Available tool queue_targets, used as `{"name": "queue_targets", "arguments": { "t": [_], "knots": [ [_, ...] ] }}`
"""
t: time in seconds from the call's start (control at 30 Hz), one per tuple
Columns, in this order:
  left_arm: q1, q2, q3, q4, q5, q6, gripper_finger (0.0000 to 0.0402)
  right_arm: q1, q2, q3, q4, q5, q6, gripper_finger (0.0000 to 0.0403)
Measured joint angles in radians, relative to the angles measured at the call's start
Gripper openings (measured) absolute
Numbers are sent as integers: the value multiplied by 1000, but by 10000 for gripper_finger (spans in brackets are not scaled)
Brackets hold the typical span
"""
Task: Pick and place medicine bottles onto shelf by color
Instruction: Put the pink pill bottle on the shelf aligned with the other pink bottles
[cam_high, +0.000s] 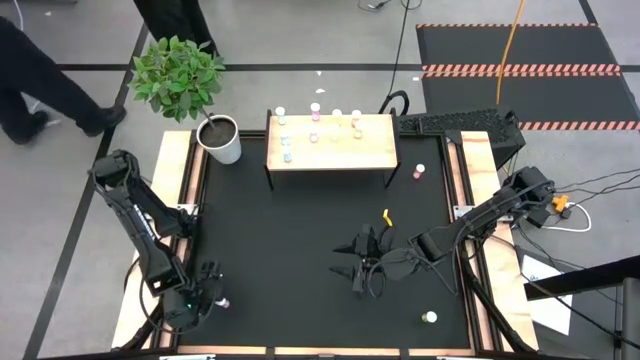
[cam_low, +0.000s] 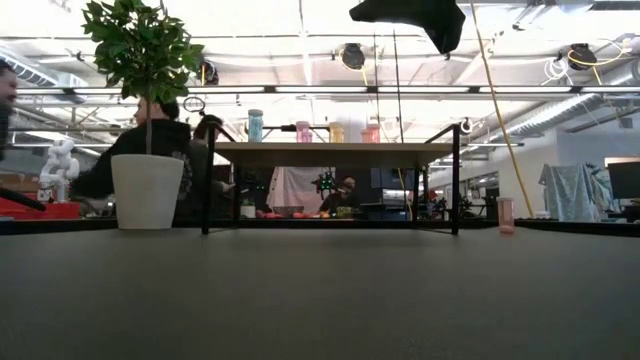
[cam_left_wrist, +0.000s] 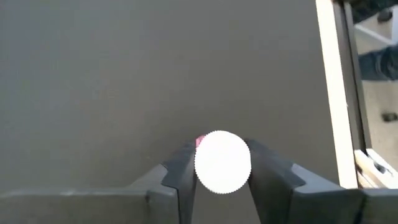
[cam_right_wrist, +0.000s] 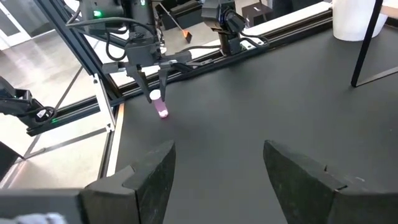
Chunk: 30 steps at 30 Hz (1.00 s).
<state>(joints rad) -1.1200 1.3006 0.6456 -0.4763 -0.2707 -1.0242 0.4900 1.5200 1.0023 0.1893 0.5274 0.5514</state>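
My left gripper (cam_high: 215, 302) is at the table's near left corner, shut on a pink medicine bottle (cam_right_wrist: 161, 107) with a white cap (cam_left_wrist: 222, 161). My right gripper (cam_high: 360, 258) hovers open over the middle of the black mat, its fingers (cam_right_wrist: 155, 174) wide apart and touching nothing. The light wood shelf (cam_high: 375, 150) stands on dark legs at the far side, with several bottles (cam_low: 303, 131) upright on its top. A pink bottle (cam_high: 418, 172) stands on the mat right of the shelf. A pale green one (cam_high: 428, 318) stands near the near right edge. My left gripper pinches the pink bottle at its white cap (cam_left_wrist: 211, 177), one finger (cam_left_wrist: 180, 174) on each side. The fingers come from above, pointing down. The pink body (cam_right_wrist: 162, 111) hangs below them, slightly tilted; I cannot tell whether its base is clear of the mat.
A white plant pot (cam_high: 224, 141) with a green plant stands left of the shelf. A small yellow piece is part of my right gripper. Wooden rails (cam_high: 187, 180) border the mat. People stand beyond the far left corner.
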Motion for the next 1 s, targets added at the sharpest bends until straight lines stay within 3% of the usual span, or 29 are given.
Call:
{"name": "queue_targets", "arguments": {
  "t": [0.3, 0.53, 0.77, 1.0],
  "knots": [
    [178, -10, 0, 1, 48, 25, 124, -5, -72, 0, -114, 34, -21, 238],
    [416, -63, 31, -10, 109, 208, 116, -5, -215, -1, -339, 106, -22, 238],
    [686, -63, 209, -95, 154, 472, 115, -10, -342, -6, -628, 205, -16, 238],
    [980, -51, 413, -189, 157, 663, 114, -82, -458, -126, -618, 208, -15, 238]
  ]
}}
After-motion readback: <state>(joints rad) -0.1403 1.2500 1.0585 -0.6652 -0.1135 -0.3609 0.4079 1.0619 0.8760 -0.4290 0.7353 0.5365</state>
